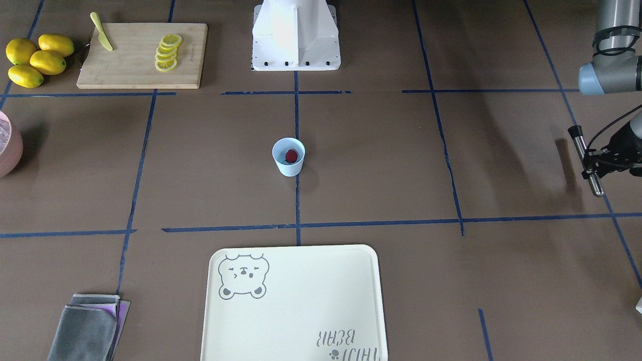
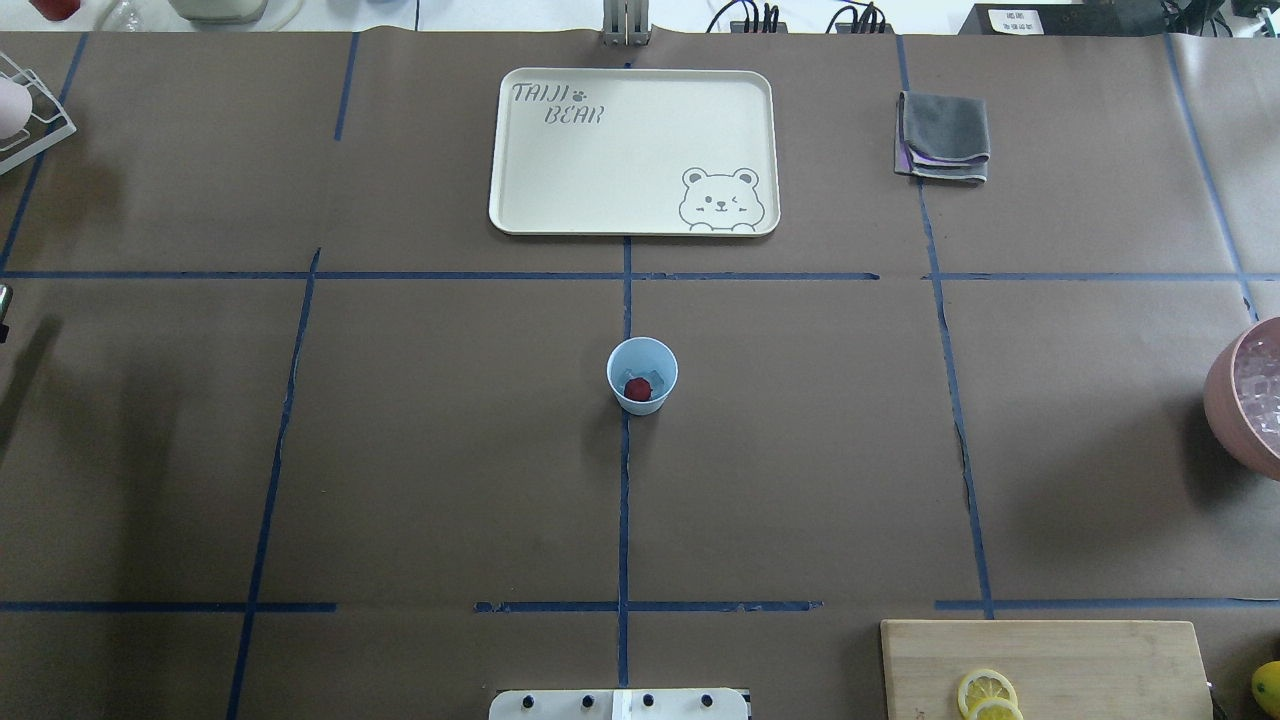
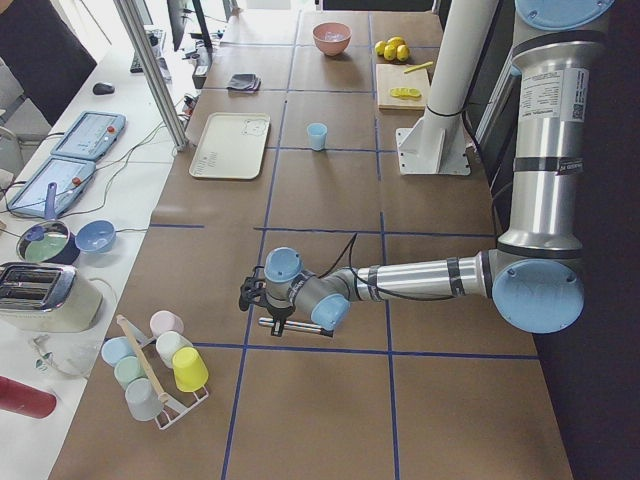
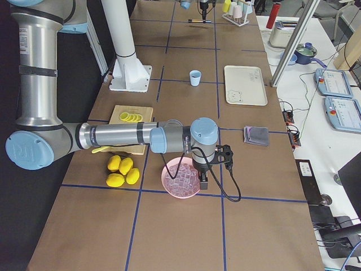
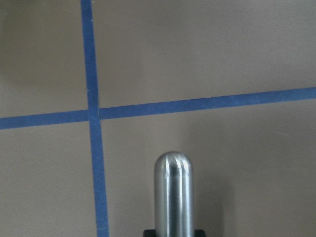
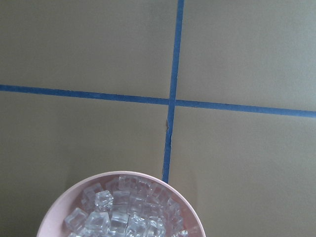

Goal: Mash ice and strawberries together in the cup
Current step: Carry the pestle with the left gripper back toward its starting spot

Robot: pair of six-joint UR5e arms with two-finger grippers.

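Note:
The light-blue cup (image 1: 288, 168) stands upright at the table's middle, with one dark-red strawberry (image 1: 291, 155) inside; it also shows in the overhead view (image 2: 645, 403). My left gripper (image 1: 592, 164) is far off at the table's left end, shut on a metal rod (image 1: 586, 159) held level above the table. The rod's rounded tip shows at the bottom of the left wrist view (image 5: 173, 192). My right gripper (image 4: 202, 179) hangs over the pink bowl (image 6: 59, 207) of ice cubes (image 6: 123, 217). It shows only in the exterior right view, and it is open.
A cream bear tray (image 1: 296, 301) lies beyond the cup. A folded grey cloth (image 1: 88, 328) lies beside it. A cutting board (image 1: 135, 65) holds lemon slices (image 1: 168, 52) and a yellow knife (image 1: 102, 32); whole lemons (image 1: 37, 60) lie next to it. A cup rack (image 3: 155, 365) stands at the left end.

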